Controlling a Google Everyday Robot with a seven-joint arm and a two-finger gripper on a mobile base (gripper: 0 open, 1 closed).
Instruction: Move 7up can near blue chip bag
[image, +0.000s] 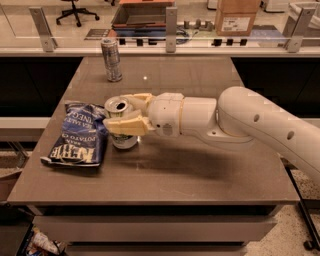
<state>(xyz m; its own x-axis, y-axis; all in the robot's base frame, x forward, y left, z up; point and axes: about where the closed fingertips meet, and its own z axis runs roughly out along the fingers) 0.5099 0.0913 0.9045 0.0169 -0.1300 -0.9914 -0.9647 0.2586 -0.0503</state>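
The 7up can (120, 141), short and white with a green band at the bottom and a silver top, stands upright on the table (200, 175) right beside the blue chip bag (78, 134). The bag is crinkled dark blue with white lettering and lies flat at the table's left. My gripper (120, 114) reaches in from the right and is opening around the can, one cream finger (127, 125) across its front and the other behind its top. The can's base appears to rest on the table, close to or touching the bag's right edge.
A taller, slim silver-grey can (111, 59) stands at the table's back left. Behind the table runs a glass-railed counter with a cardboard box (237, 16). My white arm (260, 125) spans the table's right half. The table's front edge is close below.
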